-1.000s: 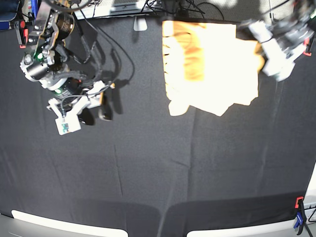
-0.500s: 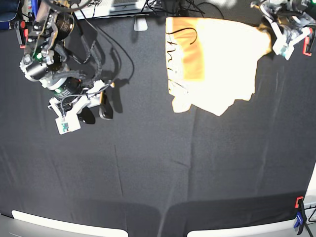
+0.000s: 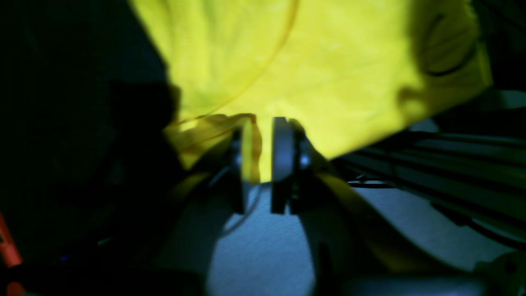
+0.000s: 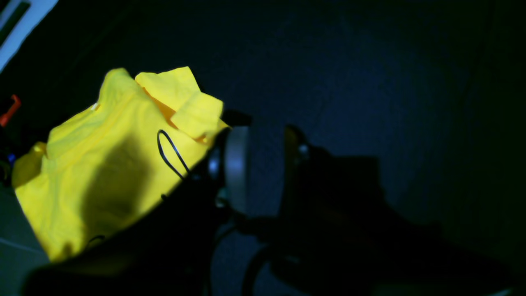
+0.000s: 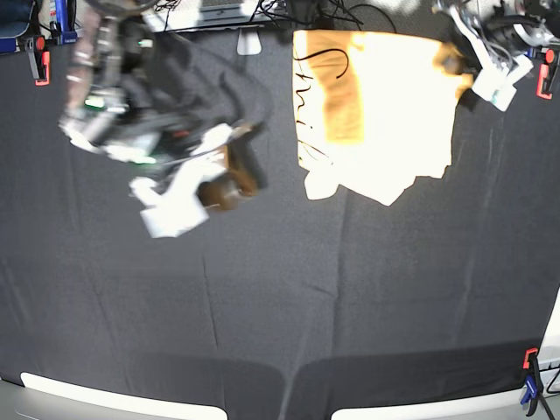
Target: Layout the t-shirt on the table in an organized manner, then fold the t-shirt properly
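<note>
Left gripper (image 3: 263,164) pinches a fold of the pale yellow-orange cotton t-shirt (image 5: 385,114), lying at the far edge of the matte black cloth table (image 5: 350,297). Right gripper (image 4: 263,164), motion-blurred, narrowly parted, holds nothing.

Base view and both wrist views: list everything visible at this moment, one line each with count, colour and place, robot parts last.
t-shirt: one, pale yellow-orange, partly folded, far side of the table, right of centre.
table: one, matte black cloth surface, fills the base view.
clamps: red-and-blue, at the table's edges; near right corner, far corners.
cables: several, black, along the far edge.
left gripper: one, at the shirt's far right corner, jaws nearly together with a fold of yellow cloth between them.
right gripper: one, over bare black cloth left of the shirt, blurred by motion in the base view, jaws apart, nothing between them.
</note>
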`<state>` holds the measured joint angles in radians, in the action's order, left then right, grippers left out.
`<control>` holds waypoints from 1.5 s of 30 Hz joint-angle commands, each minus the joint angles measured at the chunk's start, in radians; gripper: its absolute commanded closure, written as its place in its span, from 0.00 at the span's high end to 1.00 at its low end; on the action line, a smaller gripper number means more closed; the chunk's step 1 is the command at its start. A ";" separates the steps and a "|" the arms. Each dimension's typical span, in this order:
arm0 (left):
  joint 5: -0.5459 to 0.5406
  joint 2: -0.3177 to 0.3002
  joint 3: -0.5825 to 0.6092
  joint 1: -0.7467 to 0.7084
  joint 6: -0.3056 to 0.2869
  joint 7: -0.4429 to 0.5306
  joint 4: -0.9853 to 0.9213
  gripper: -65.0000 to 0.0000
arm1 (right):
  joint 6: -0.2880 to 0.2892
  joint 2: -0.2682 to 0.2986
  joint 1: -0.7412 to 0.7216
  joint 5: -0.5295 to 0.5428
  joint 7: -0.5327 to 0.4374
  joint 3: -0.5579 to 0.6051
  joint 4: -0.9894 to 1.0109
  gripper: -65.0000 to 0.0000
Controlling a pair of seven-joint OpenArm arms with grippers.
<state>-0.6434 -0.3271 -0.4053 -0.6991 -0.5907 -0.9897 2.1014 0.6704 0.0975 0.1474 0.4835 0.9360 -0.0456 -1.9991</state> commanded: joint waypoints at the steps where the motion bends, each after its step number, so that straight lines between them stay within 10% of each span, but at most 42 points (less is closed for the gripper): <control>1: -0.012 -0.008 -0.005 0.002 0.000 0.015 -0.010 0.02 | 0.006 0.002 -0.025 0.008 -0.036 0.016 -0.018 0.13; 17: -0.009 -0.005 0.232 0.320 -0.001 0.023 -0.468 0.01 | -0.001 -0.006 -0.166 -0.146 -0.142 0.191 0.286 0.00; 30: 0.094 -0.003 0.253 0.647 -0.001 0.301 -0.756 0.01 | -0.017 0.000 -0.186 -0.222 -0.190 0.163 0.306 0.00; 40: -0.065 -0.084 0.254 0.656 0.002 0.226 -0.557 0.01 | -0.010 0.000 -0.233 -0.222 -0.222 0.175 0.457 0.00; 45: 0.014 -0.105 0.220 0.529 0.109 0.194 -0.417 0.01 | 0.007 0.000 -0.224 -0.211 -0.095 0.250 0.457 0.00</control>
<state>-0.6159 -0.4187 -0.1783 -0.1764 -0.4744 -0.8101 1.6691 0.6666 0.0978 -0.0593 0.2592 0.8623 0.2089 -1.5249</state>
